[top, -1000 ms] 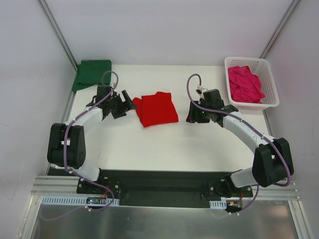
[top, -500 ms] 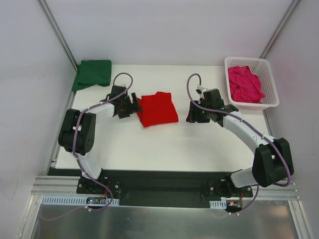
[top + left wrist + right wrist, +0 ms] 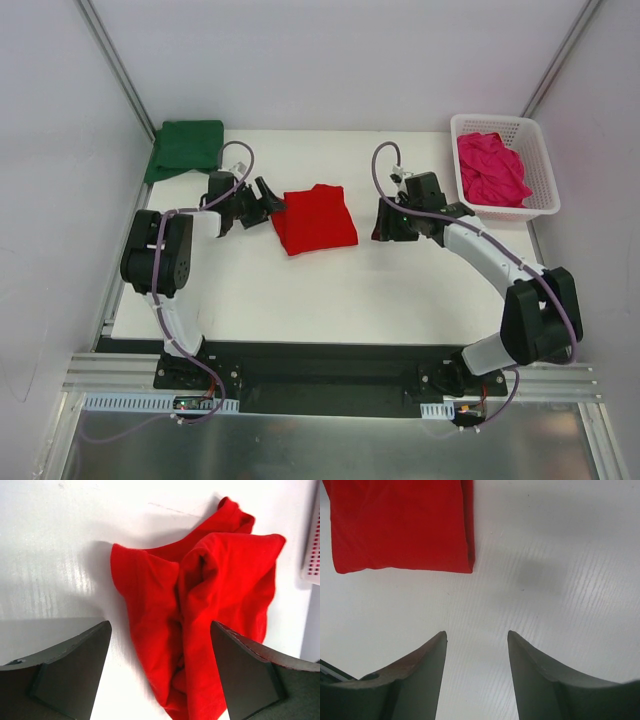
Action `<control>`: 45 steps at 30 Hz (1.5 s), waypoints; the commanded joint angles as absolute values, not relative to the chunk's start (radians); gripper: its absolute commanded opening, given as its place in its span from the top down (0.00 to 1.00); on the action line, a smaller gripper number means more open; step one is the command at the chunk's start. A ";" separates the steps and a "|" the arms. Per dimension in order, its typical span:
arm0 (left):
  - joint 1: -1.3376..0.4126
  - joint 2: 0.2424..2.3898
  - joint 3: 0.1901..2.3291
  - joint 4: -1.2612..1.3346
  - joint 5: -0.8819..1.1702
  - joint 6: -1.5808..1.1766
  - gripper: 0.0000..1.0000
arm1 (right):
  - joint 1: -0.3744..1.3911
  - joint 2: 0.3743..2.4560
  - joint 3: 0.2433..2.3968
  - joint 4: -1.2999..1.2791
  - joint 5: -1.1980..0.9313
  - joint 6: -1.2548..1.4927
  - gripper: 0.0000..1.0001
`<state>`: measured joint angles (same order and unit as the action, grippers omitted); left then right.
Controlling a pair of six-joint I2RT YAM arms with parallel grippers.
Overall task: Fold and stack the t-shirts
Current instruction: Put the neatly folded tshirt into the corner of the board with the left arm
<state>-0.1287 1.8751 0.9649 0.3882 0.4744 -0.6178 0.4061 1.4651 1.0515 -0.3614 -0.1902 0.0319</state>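
I count three t-shirts, one basket and my two arms. The red t-shirt (image 3: 315,220) lies folded into a rough square at the middle of the table (image 3: 330,290). The green t-shirt (image 3: 186,148) sits folded at the far left corner, partly over the table's edge. The pink t-shirt (image 3: 490,170) is bunched inside the white lattice basket (image 3: 541,160) at the far right corner.

My left arm is bent sharply, with its elbow near the table's left edge and its forearm running right, low over the surface. The left claw (image 3: 268,198) is at the red shirt's left edge. From the left wrist, that claw (image 3: 160,630) stands wide and grips nothing. The rumpled red cloth (image 3: 200,610) lies on the table between and beyond the two fingers.

My right arm sweeps in a long arc from its base toward the middle. The right claw (image 3: 381,225) is near the red shirt's right side, but apart from it. From the right wrist, this claw (image 3: 477,635) is parted to a moderate width, with only bare table between the fingers. The shirt's folded edge (image 3: 400,525) lies ahead and to one side, untouched.
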 commanded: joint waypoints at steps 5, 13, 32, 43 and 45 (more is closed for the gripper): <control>-0.123 1.948 0.899 0.514 0.620 -0.692 0.19 | 0.374 1.604 1.163 -0.377 -0.201 0.008 0.46; -0.123 1.974 0.870 0.653 0.738 -0.775 0.19 | 0.360 1.824 1.351 -0.428 -0.045 -0.032 0.76; -0.126 1.991 0.865 0.707 0.769 -0.804 0.20 | 0.368 2.115 1.554 -0.471 -0.048 -0.103 0.99; -0.137 2.010 0.865 0.738 0.765 -0.816 0.21 | 0.400 2.192 1.661 -0.485 -0.139 -0.121 0.99; -0.137 2.011 0.864 0.738 0.767 -0.815 0.21 | 0.414 2.203 1.680 -0.494 -0.149 -0.124 0.98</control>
